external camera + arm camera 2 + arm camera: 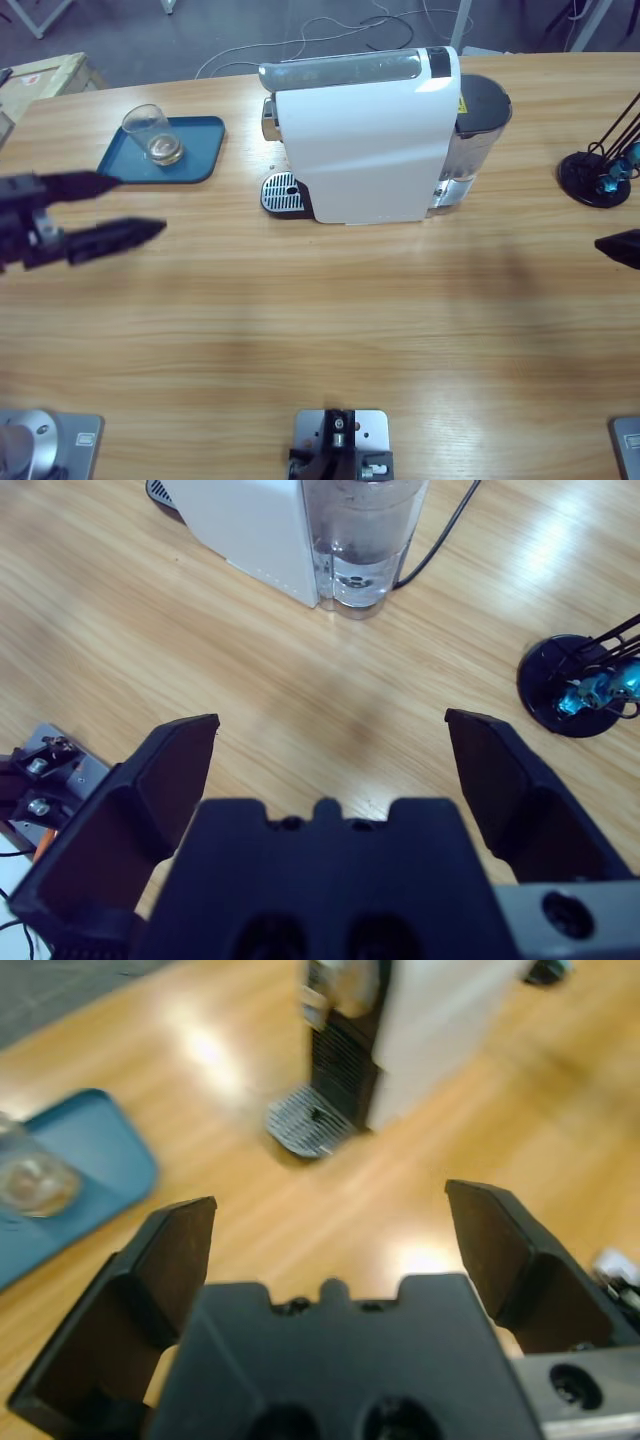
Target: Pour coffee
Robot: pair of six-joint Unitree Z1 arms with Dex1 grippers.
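While both claws gape, glass sits near tray's middle.

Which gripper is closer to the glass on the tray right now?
The left gripper, open at the table's left edge beside the blue tray holding the glass. The right gripper only pokes in at the far right edge, beyond the coffee machine.

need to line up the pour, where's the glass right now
In the high view the glass stands on the blue tray at far left, left of the coffee machine.
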